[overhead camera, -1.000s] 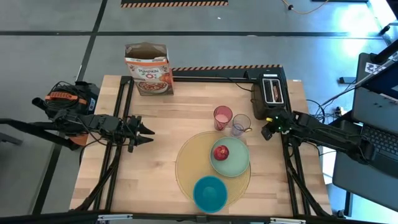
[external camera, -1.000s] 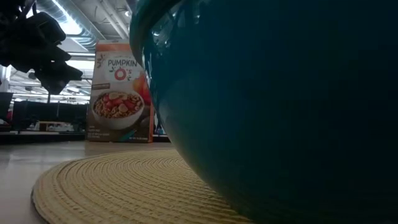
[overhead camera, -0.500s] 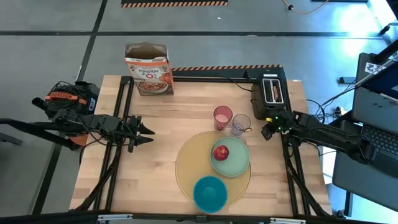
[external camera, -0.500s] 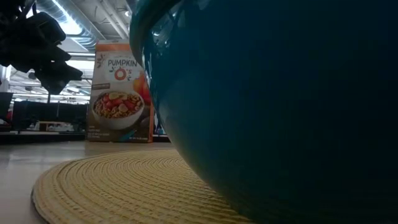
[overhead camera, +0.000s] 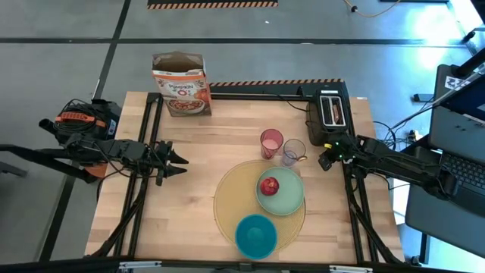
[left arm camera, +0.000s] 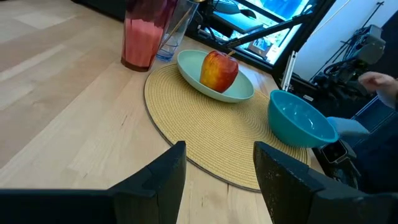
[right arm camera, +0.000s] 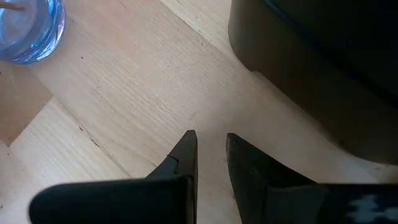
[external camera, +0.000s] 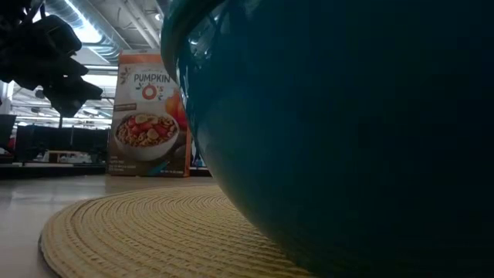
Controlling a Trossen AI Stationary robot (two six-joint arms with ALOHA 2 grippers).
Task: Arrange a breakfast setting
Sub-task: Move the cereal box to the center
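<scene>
A round yellow placemat (overhead camera: 231, 206) lies on the table's near right part. On it rest a pale green plate (overhead camera: 288, 199) with a red apple (overhead camera: 269, 186) and, nearer, a blue bowl (overhead camera: 255, 236). A pink cup (overhead camera: 271, 142) and a clear mug (overhead camera: 293, 152) stand just beyond the mat; a thin gold handle (left arm camera: 179, 22) shows in the mug. The toast shows in the toaster's slot. My left gripper (overhead camera: 180, 161) hangs open and empty over the table's left part, pointing at the mat (left arm camera: 205, 134). My right gripper (overhead camera: 324, 161) is empty beside the toaster, its fingers (right arm camera: 186, 155) a narrow gap apart.
A black toaster (overhead camera: 331, 114) stands at the far right and a cereal box (overhead camera: 180, 83) at the far edge. The bowl (external camera: 347, 139) fills the low view. A person's hand (left arm camera: 380, 81) shows beyond the table's near edge. Bare wood lies between my left gripper and the mat.
</scene>
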